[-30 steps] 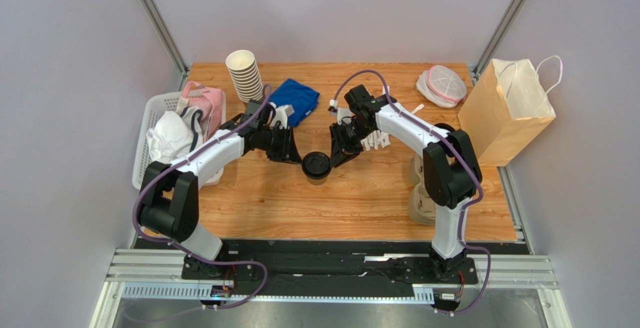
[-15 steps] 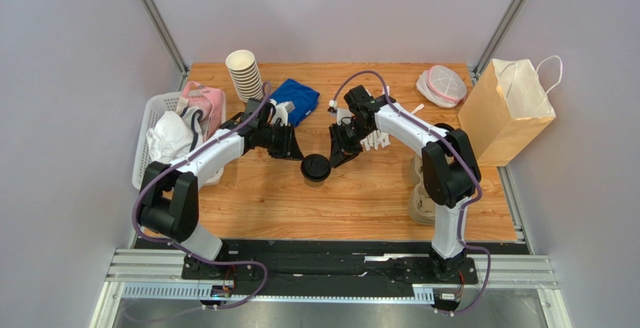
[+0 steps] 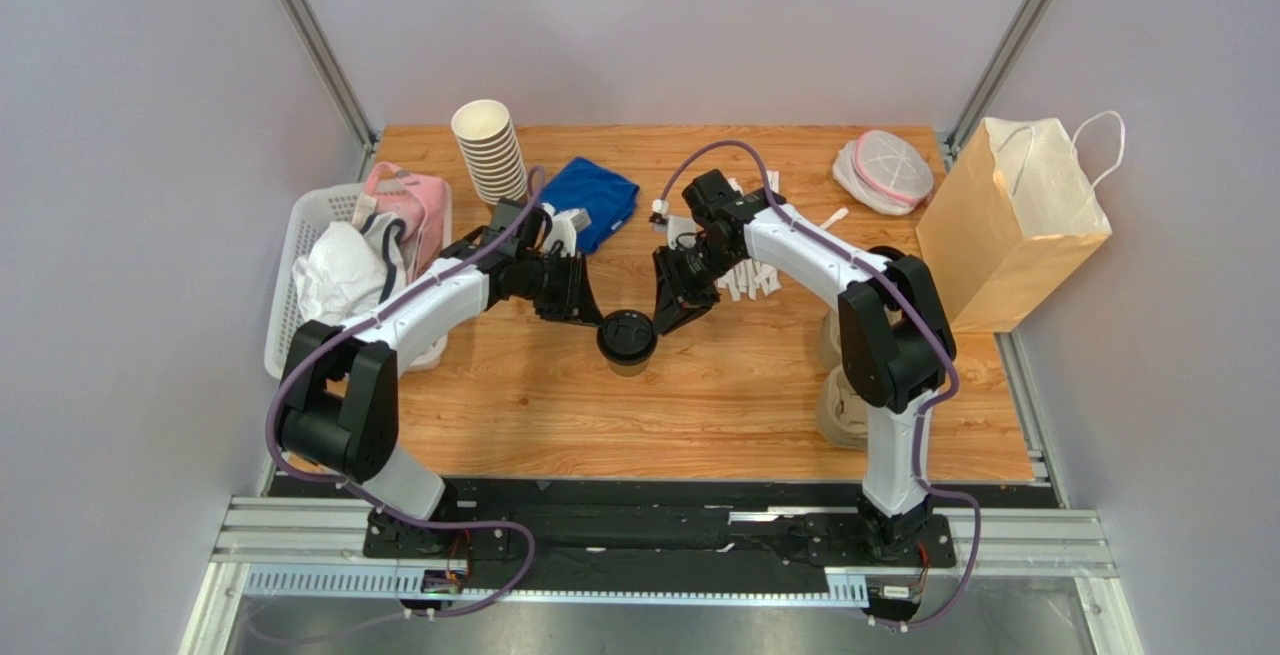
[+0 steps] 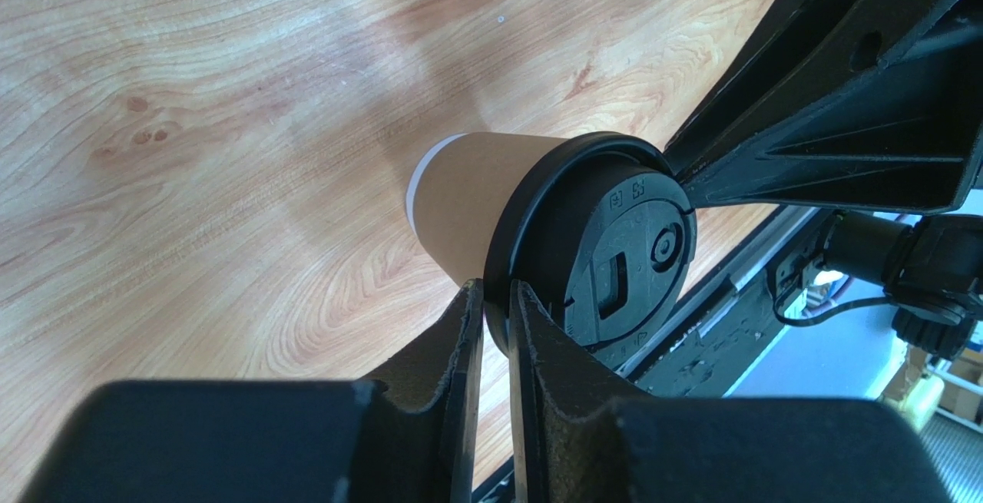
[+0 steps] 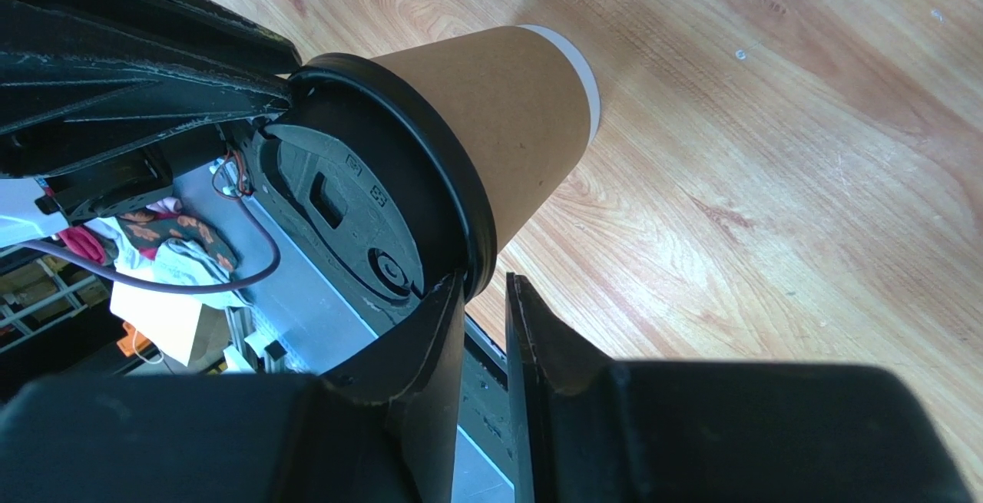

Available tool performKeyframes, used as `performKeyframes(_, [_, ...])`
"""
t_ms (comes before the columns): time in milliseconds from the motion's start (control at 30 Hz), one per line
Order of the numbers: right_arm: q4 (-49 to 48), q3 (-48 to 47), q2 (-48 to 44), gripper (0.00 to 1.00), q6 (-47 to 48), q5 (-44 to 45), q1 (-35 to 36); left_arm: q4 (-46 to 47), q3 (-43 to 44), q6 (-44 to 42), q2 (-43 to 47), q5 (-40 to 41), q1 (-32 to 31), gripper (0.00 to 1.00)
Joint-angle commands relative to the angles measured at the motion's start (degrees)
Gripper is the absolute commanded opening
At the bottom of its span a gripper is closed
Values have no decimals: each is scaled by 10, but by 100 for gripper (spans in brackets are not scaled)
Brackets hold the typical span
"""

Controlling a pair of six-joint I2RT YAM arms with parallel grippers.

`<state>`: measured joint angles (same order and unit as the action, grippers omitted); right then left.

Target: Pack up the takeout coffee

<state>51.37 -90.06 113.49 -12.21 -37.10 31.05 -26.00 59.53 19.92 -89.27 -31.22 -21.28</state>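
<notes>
Left fingertips touch the lid (image 3: pixel 627 337) rim at 10 o'clock, right fingertips (image 5: pixel 542 342) at 2; uneven pushes may pop it off the cup (image 5: pixel 508 100).

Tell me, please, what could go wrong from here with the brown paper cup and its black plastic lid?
1. The left gripper and the right gripper each seem to touch only the thin rim of the round black plastic lid, not the brown kraft paper cup; an uneven push could pop the lid off.
2. The tan paper bag stands far to the right; without a firm hold the cup may slip on the way.
</notes>
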Motion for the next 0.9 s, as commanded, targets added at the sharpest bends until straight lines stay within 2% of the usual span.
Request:
performKeyframes(0, [-6, -3, 25, 21, 10, 28, 11, -18, -2, -29, -24, 13, -3, 18])
performKeyframes(100, [-7, 6, 32, 17, 11, 37, 15, -17, -8, -32, -35, 15, -3, 13])
performKeyframes(233, [-9, 15, 39, 11, 14, 48, 15, -12, -19, -36, -53, 20, -3, 0])
performKeyframes(500, [-11, 37, 49, 0, 19, 66, 15, -7, -32, -36, -79, 34, -3, 0])
performKeyframes(867, [-24, 52, 63, 0, 18, 68, 16, -5, -32, -37, -89, 41, -3, 0])
